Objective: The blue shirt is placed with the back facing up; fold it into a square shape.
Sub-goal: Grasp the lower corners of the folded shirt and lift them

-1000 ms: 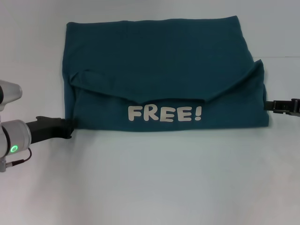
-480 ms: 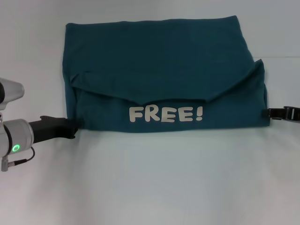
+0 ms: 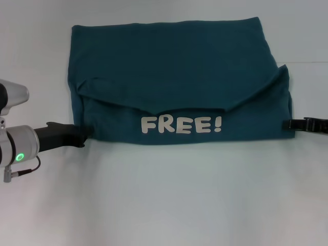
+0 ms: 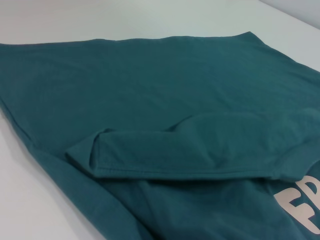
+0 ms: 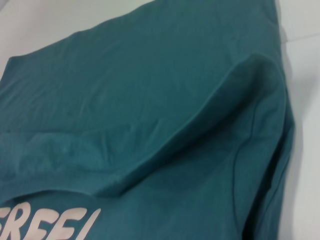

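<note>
Teal fabric: we see the blue shirt (image 3: 174, 82) folded toward the tabletop's (image 3: 164, 205) far edge. Left gripper (image 3: 82, 136) and right gripper (image 3: 288, 124) touch its near corners; grip undeterminable.

A bare lab-style test bench: only a plain white tabletop (image 3: 164, 195) surrounds the work.

Even, bright overhead light washing the white table (image 3: 164, 200), the blue shirt (image 3: 174, 66) casting only a thin soft shadow along its near hem, no glare showing on the fabric, right wrist view blurring softly around the shirt's lettering, head view staying sharp.
</note>
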`<action>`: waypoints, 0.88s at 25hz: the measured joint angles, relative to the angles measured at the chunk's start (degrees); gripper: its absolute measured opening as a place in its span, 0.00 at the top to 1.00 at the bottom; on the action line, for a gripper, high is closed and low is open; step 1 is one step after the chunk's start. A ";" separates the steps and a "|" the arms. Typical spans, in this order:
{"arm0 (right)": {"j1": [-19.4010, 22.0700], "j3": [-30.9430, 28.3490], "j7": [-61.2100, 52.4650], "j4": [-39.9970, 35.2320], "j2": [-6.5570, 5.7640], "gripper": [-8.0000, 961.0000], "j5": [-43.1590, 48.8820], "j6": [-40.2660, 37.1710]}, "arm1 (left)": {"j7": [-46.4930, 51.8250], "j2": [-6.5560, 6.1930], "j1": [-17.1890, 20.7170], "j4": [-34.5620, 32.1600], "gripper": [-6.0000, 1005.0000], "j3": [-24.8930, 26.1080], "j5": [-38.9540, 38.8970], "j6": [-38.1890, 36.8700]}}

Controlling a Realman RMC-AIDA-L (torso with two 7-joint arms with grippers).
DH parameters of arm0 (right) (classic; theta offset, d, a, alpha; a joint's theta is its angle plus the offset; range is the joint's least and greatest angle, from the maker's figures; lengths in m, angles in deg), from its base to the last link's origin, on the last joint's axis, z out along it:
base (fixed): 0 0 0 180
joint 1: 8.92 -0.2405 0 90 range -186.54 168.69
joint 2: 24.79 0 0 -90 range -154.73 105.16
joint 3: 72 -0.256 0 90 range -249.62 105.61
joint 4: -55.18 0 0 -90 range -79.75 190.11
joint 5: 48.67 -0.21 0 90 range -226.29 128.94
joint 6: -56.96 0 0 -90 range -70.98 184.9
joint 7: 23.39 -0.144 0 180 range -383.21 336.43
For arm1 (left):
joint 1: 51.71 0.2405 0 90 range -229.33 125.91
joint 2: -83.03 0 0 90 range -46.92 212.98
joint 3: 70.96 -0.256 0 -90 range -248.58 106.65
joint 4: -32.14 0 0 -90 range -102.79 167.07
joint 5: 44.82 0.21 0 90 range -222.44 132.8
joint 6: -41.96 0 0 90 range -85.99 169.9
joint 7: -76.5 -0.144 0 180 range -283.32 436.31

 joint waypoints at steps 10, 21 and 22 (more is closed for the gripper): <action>-0.95 -0.21 0.55 1.60 0.43 0.60 -0.42 -0.26 | 0.07 -0.01 -0.21 0.06 0.96 0.00 0.00 0.10; 0.75 -0.83 4.43 0.59 -0.26 0.88 -3.24 -3.57 | 1.64 0.03 0.93 -1.56 0.95 0.11 0.07 -1.30; 1.03 -0.83 4.81 0.15 -0.40 0.90 -3.71 -4.22 | 2.03 0.07 1.35 -2.29 0.95 0.14 0.08 -2.01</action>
